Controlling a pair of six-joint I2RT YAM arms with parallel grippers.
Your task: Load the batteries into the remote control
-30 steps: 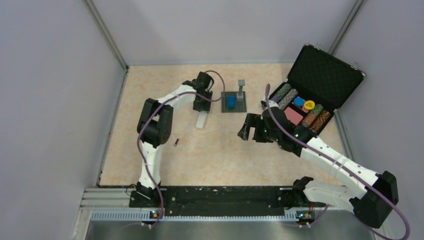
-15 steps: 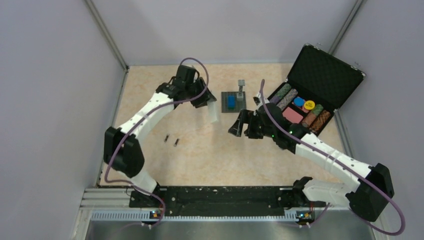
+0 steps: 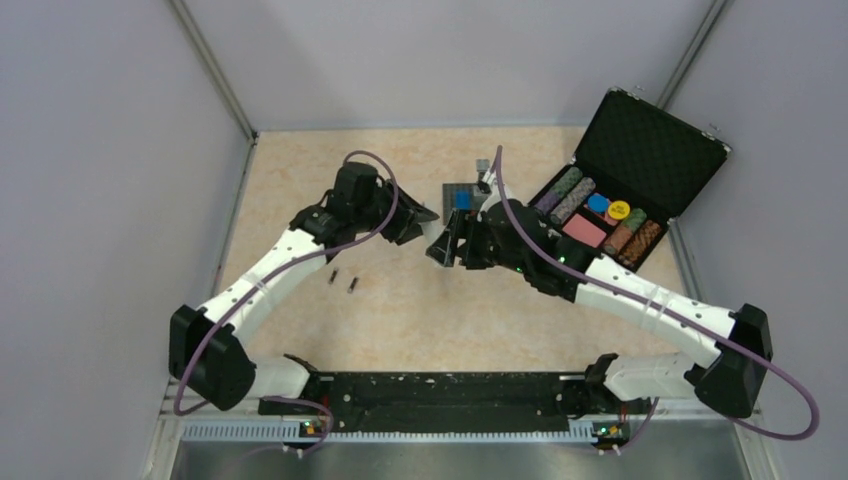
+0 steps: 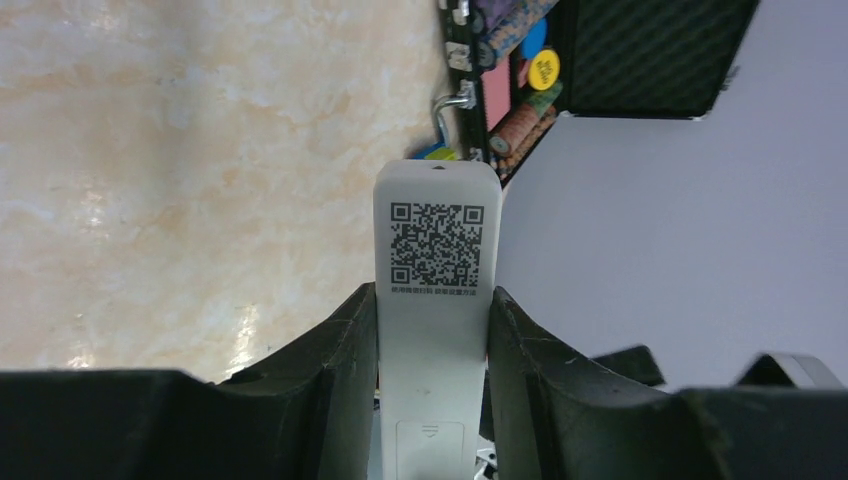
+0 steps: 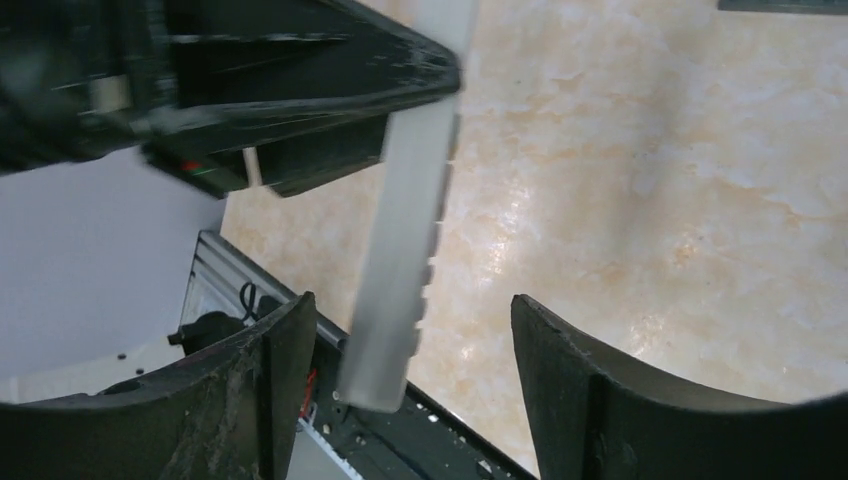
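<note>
My left gripper is shut on the white remote control and holds it in the air above the table's middle. In the left wrist view the remote is clamped between both fingers, with its QR label and closed battery cover facing the camera. My right gripper is open around the remote's free end. In the right wrist view the remote hangs between the spread fingers, nearer the left one, touching neither. Two dark batteries lie on the table to the left.
An open black case with poker chips stands at the right rear; it also shows in the left wrist view. A grey baseplate with a blue block sits just behind the grippers, partly hidden by the right arm.
My left gripper has lifted the remote off the table and carried it right and nearer. My right gripper has moved left to meet it, open around its end.
</note>
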